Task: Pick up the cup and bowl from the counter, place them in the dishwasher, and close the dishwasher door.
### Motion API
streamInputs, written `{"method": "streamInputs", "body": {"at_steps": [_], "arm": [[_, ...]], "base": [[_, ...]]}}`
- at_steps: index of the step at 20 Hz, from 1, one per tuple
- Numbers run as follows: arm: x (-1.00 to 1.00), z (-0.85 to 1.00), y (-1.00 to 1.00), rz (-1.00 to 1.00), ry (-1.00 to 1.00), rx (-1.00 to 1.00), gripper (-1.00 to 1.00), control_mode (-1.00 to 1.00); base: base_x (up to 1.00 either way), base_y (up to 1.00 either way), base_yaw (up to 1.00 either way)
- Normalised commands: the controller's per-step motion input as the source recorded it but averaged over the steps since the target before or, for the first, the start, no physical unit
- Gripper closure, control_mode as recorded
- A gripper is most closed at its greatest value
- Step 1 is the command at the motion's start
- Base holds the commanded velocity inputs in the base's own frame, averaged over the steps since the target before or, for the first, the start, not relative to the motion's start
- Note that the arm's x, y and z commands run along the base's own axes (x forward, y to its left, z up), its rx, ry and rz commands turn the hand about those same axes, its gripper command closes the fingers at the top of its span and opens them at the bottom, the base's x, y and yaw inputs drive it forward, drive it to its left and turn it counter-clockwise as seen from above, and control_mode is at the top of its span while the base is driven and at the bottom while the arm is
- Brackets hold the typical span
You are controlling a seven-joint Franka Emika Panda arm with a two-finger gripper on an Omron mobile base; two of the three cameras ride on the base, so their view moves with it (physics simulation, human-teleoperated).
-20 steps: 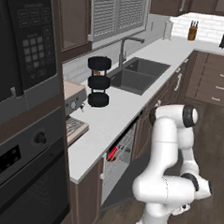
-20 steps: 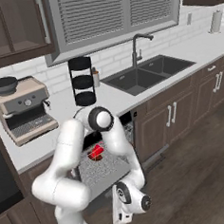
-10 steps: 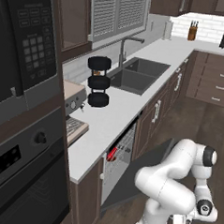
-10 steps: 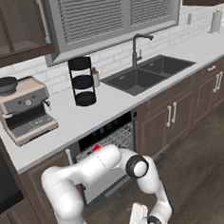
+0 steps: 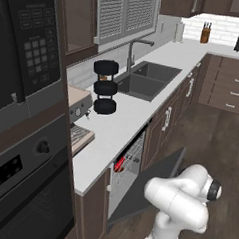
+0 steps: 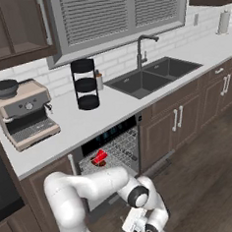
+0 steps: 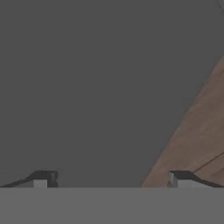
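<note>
Arm swung lower, wide-open claw point(image 7: 109, 179) facing dishwasher door point(image 7: 87, 87) — close, empty

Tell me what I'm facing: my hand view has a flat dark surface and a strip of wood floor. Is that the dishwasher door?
Observer: Probably. The dishwasher door hangs about half open, slanting out below the counter.
Operator: Anything loaded yet?
Observer: A red cup lies in the white wire rack.
Operator: Where's my hand?
Observer: The gripper is low near the floor, in front of the dishwasher, with the arm folded down.
</note>
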Motion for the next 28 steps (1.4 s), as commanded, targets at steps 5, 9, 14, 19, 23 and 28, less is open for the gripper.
{"method": "streamInputs", "body": {"at_steps": [5, 9, 14, 19, 23, 28], "arm": [[1.00, -0.23, 0.69, -0.12, 0.00, 0.14, -1.00, -1.00], [1.00, 0.00, 0.91, -0.11, 0.00, 0.09, -1.00, -1.00], [1.00, 0.17, 1.00, -0.11, -0.06, 0.00, -1.00, -1.00], [1.00, 0.12, 1.00, -0.01, -0.01, 0.04, -1.00, -1.00], [1.00, -0.02, 1.00, 0.00, 0.05, 0.04, -1.00, -1.00], [1.00, -0.04, 1.00, 0.00, 0.07, 0.04, -1.00, -1.00]], "base": [[0.00, 0.00, 0.00], [0.00, 0.00, 0.00], [0.00, 0.00, 0.00], [0.00, 0.00, 0.00], [0.00, 0.00, 0.00], [0.00, 0.00, 0.00]]}}
